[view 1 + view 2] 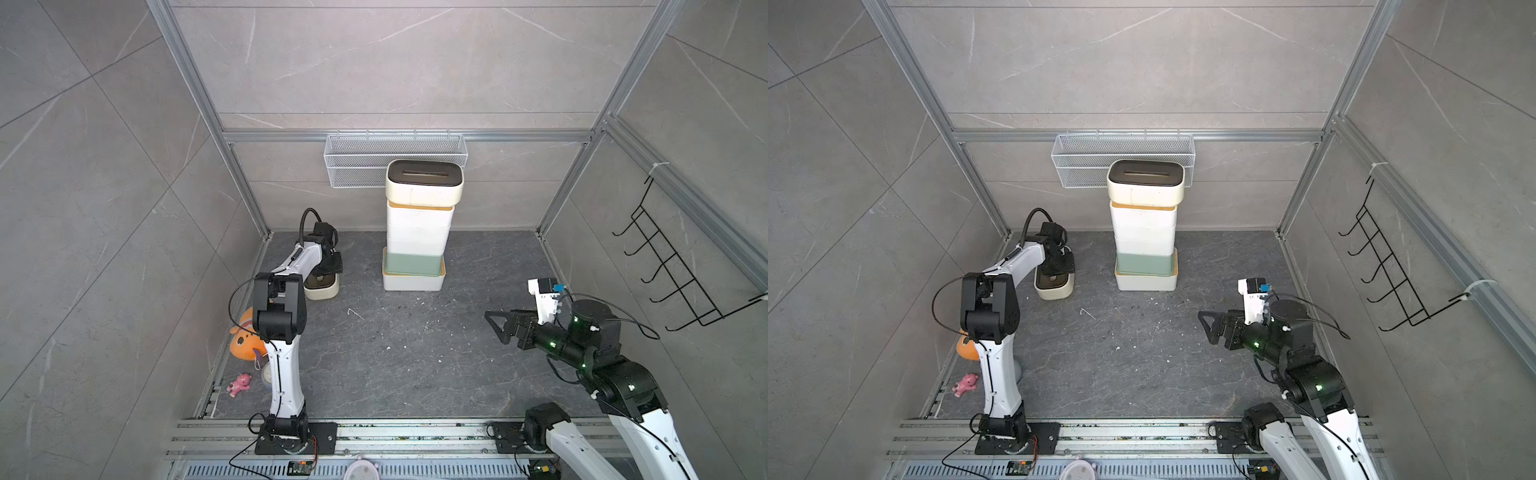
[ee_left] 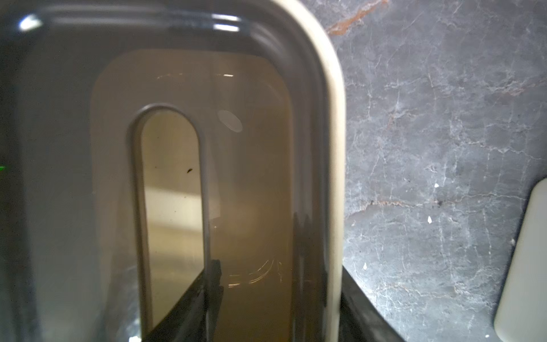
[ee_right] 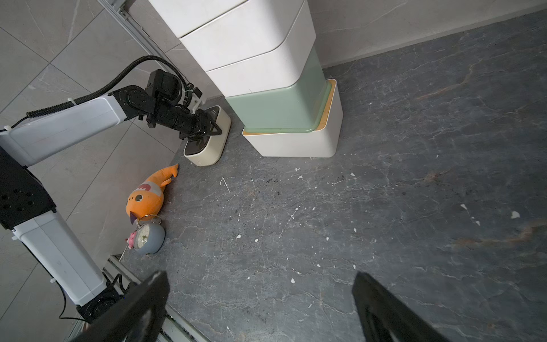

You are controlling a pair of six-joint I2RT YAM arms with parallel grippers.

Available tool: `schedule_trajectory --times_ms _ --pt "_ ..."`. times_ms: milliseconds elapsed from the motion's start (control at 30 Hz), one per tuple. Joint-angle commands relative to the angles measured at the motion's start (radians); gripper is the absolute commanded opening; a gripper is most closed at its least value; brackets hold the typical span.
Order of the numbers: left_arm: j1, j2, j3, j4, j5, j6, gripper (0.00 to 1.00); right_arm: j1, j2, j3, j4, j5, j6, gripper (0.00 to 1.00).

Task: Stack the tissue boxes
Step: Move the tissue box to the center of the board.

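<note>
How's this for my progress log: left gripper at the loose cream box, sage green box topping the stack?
Wrong on top: both top views show a cream box with a dark brown lid topping the stack; the sage green box sits second from the bottom. The left gripper part is right.

The left pincer [image 2: 281, 272] is closing on the loose cream box [image 1: 324, 292]; the right wrist view shows most of it. The stack [image 3: 266, 74] is in full view in the top views.
</note>
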Motion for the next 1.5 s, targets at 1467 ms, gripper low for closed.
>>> schedule_trajectory --times_ms 1467 --pt "-0.817 -0.386 -0.561 0.197 0.145 0.335 0.46 -0.002 0.101 -0.193 0.198 0.068 0.22 1.0"
